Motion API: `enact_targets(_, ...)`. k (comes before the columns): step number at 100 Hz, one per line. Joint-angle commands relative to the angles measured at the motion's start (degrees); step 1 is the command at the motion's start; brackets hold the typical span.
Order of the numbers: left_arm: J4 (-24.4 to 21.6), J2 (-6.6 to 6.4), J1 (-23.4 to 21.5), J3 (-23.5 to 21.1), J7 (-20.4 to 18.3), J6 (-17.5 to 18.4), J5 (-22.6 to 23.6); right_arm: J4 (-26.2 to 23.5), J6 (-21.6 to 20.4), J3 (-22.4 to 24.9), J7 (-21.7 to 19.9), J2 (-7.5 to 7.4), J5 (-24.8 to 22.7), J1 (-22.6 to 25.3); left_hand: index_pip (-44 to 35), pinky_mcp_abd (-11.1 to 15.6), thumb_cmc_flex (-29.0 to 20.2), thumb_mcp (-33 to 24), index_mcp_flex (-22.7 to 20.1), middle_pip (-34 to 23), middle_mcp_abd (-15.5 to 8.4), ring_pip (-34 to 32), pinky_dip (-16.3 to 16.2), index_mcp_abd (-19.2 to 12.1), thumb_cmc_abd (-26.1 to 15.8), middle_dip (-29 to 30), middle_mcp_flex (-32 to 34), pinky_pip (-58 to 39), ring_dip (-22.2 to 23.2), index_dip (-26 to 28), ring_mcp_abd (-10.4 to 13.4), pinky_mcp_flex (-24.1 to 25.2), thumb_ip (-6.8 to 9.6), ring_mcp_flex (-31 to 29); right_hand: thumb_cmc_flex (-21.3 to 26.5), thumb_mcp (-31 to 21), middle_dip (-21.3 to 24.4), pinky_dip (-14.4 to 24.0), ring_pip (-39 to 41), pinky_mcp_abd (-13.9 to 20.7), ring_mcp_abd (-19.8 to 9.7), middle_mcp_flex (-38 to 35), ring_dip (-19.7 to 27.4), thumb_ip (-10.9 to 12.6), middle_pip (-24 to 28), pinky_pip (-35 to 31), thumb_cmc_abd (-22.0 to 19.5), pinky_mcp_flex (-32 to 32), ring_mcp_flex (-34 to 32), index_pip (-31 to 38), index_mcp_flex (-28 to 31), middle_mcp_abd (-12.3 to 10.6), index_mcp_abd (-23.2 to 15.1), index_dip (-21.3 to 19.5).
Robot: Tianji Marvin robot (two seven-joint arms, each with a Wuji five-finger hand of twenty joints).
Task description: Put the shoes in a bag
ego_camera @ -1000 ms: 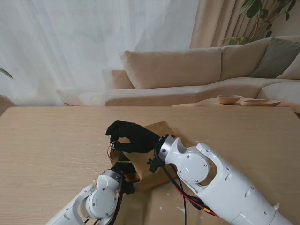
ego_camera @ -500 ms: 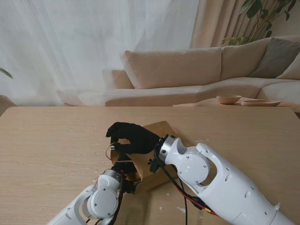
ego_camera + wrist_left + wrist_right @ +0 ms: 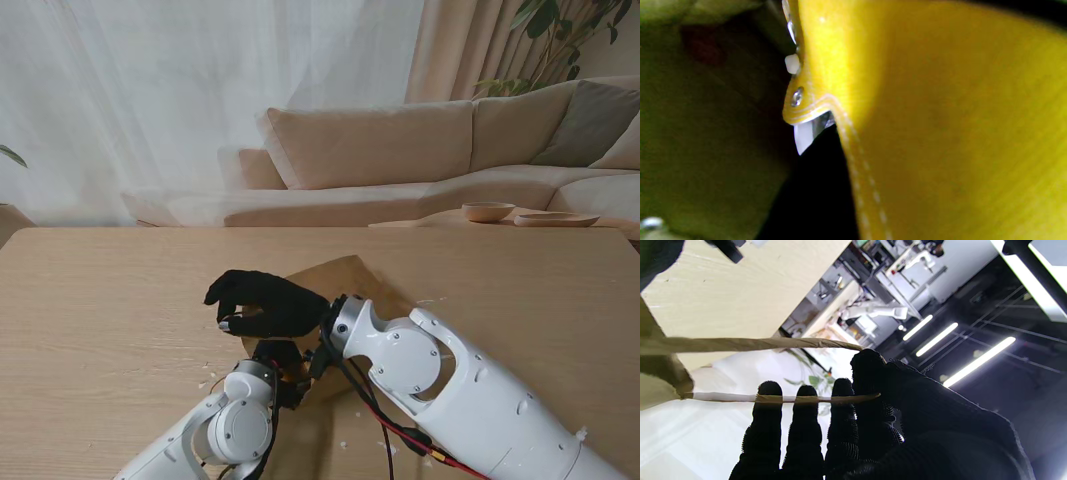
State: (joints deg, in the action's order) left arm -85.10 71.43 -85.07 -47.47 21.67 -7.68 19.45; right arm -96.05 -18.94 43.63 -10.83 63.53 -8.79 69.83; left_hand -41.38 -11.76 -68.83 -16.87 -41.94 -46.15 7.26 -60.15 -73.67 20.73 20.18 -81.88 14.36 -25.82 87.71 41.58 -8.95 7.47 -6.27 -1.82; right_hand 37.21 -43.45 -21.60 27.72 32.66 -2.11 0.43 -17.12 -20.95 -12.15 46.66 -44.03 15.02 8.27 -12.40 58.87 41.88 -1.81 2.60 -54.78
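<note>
**At bench centre: bag handle hooked, shoe at the mouth**

Near the middle of the light wooden bench (image 3: pixel 110 300), the right hand (image 3: pixel 262 303), black-gloved, is curled around the twisted paper handle (image 3: pixel 740 397) of the brown paper bag (image 3: pixel 345 278); cord lies across its fingers (image 3: pixel 806 400) with thumb closed on it. Likely reason: pulling the mouth open and steadying it. The left hand (image 3: pixel 282 360) sits just beside the bag, mostly hidden by the right hand and wrist; can't tell if its fingers are closed. Its wrist view is filled by a yellow stitched leather shoe (image 3: pixel 940 133), apparently at or inside the bag opening. Second shoe not visible.
</note>
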Motion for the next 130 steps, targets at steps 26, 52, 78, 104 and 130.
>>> enact_targets(26,0.6,1.9,1.7,1.2,0.3,-1.8,-0.9,-0.3,-0.7,-0.9,-1.2,0.81,0.3,-0.6,-3.9,1.6,-5.1,-3.2,0.9,-3.2,-0.7,4.1,0.6,-8.9,-8.1,0.9,0.4,2.3,2.0,-2.0,1.0,0.6,1.37,0.5,1.5,-1.6,-0.3,-1.0,-0.1,2.1,-1.0,-0.2,0.0,-2.0,-0.8,-1.8,0.0,0.3,-0.6,1.6,1.1,-1.0,-3.9,-1.6)
enact_targets(52,-0.7,0.26,1.5,1.0,-4.8,-5.5,0.6,-0.8,1.0,0.6,-1.7,0.52,-0.4,0.3,2.7,2.6,12.7,-18.8,14.6,9.2,-4.9,25.9,2.8,-13.0,3.6,23.3,-5.3,7.6,-5.9,-8.7,2.3,0.5,0.12,0.2,1.5,-1.6,-0.3,-1.0,-0.1,2.0,-1.0,-0.2,0.0,-2.0,-0.8,-1.8,0.0,0.2,-0.5,1.6,1.1,-0.9,-3.6,-1.6)
enact_targets(78,-2.9,-2.15,1.0,-0.1,-11.4,-7.4,2.5,-1.1,2.1,2.1,-2.3,0.16,-1.1,1.3,12.3,1.9,24.4,-28.9,20.1,35.1,-7.3,52.9,15.7,-13.3,7.5,43.6,-6.1,13.4,-34.0,-16.8,3.3,-1.0,1.36,1.5,1.6,-1.6,-0.3,-1.0,-0.2,1.9,-1.0,-0.3,0.0,-2.0,-0.9,-1.8,0.0,0.2,-0.7,1.7,1.1,-1.0,-3.8,-1.6)
enact_targets(104,-5.2,-4.85,-0.3,-2.7,-18.4,-6.5,4.6,-1.3,3.1,3.5,-2.9,-0.21,-1.4,2.4,17.2,2.3,27.0,-28.7,19.0,39.7,-8.8,55.5,35.6,-14.5,8.2,49.7,-6.9,17.9,-51.1,-20.0,4.0,-2.5,0.97,0.3,1.6,-1.6,-0.3,-1.0,-0.3,1.9,-1.0,-0.3,0.1,-2.0,-0.9,-1.7,0.0,0.1,-0.6,1.7,1.0,-0.9,-3.7,-1.6)
enact_targets(130,-9.1,-7.14,-3.7,-7.2,-24.4,-4.7,6.2,-1.7,4.0,4.5,-3.0,-0.31,-1.9,3.1,19.1,2.4,27.0,-26.8,16.0,38.7,-8.1,56.4,40.3,-15.2,6.6,50.6,-6.3,19.6,-56.9,-20.4,3.8,-2.9,0.93,0.1,1.6,-1.6,-0.3,-1.0,-0.3,1.9,-1.0,-0.3,0.1,-2.0,-0.9,-1.7,0.0,0.1,-0.6,1.8,1.1,-0.9,-3.6,-1.5)
